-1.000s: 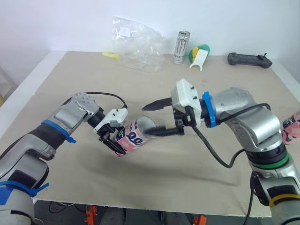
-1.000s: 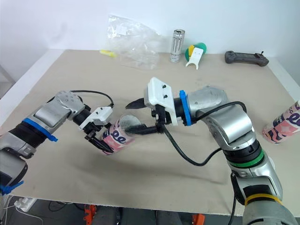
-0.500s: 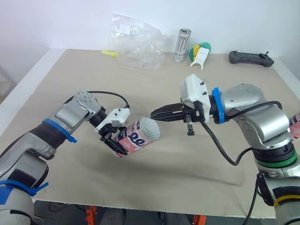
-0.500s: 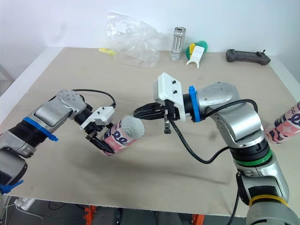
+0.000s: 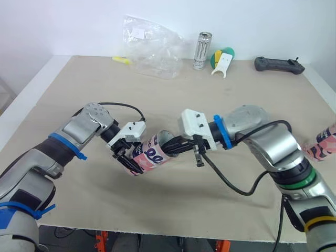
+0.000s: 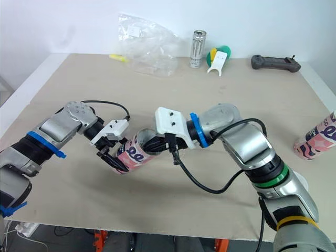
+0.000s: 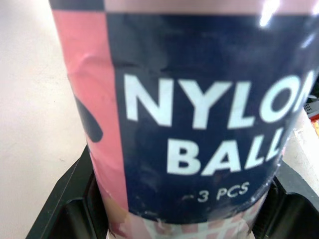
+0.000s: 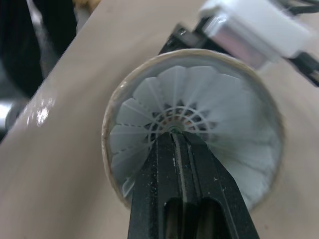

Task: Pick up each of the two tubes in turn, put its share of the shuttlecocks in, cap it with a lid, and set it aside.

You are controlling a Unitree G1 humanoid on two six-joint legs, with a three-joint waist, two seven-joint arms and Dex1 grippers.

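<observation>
Left end effector (image 5: 127, 159) clamps tube (image 5: 152, 155) tilted, mouth toward 3 o'clock, presumably so right end effector (image 8: 174, 134), closed tight on nothing, can push shuttlecock (image 8: 149, 94) deeper.

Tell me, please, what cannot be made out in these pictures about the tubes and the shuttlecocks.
- Shuttlecock count: in the right wrist view the top shuttlecock and the right gripper hide the inside of the tube.
- Second tube: cut off by the right eye view's edge; whether it is capped cannot be told.
- Green and white things by the can: too small to identify.
</observation>
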